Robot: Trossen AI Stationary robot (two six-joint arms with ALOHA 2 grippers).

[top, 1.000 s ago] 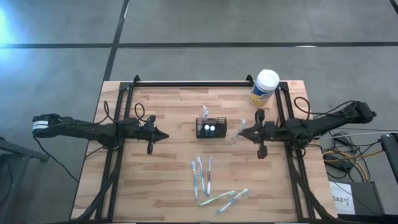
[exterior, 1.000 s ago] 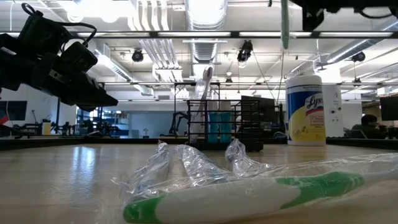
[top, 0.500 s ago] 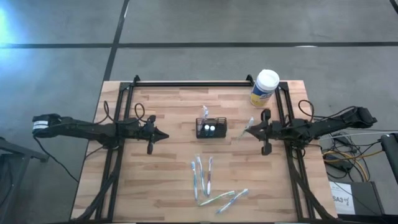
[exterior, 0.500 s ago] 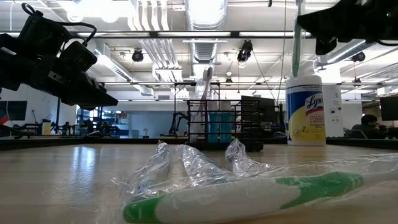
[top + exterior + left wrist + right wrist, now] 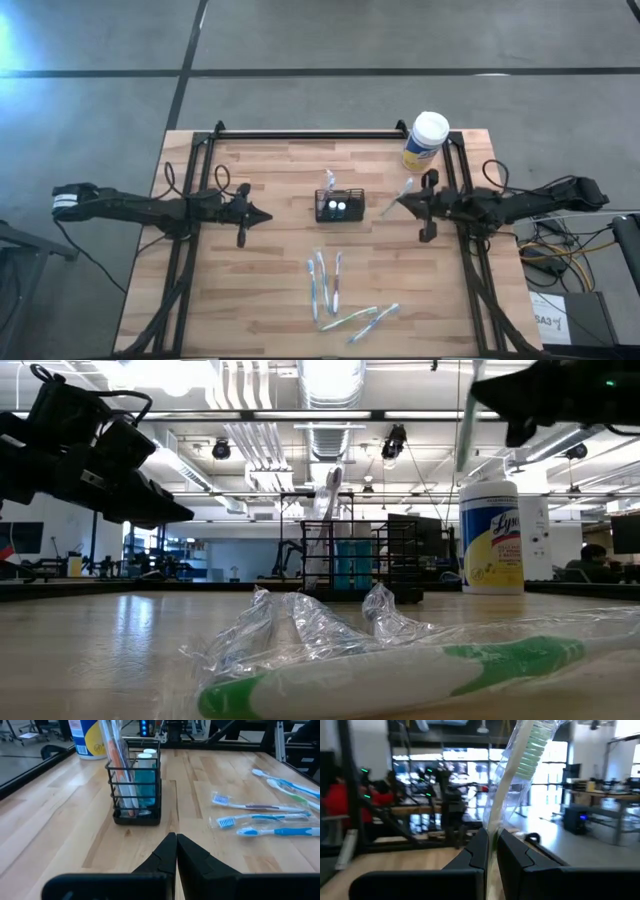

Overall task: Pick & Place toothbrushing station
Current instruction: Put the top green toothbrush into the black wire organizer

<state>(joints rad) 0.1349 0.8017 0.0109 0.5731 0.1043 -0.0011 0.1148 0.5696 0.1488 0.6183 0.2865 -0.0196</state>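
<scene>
Standing near the middle of the pale wooden bench (image 5: 270, 290), the small black wire toothbrushing station (image 5: 338, 206) holds two white-capped blue tubes and an upright wrapped toothbrush at one end. To its right, well apart from it, the right gripper (image 5: 400, 206) hangs above the bench with its jaws closed on a green-bristled toothbrush in clear plastic wrap (image 5: 520, 767), which sticks up and tilts away from the fingers in the right wrist view. Beyond that gripper, at the bench's far right corner, sits a white-capped, yellow-labelled round canister (image 5: 425, 141). The left gripper (image 5: 262, 216) hovers to the station's left, pointing at it, jaws pressed together and holding nothing. Five more wrapped toothbrushes (image 5: 336, 282) lie loose on the bench nearer the front edge, three side by side and two slanted below them.
</scene>
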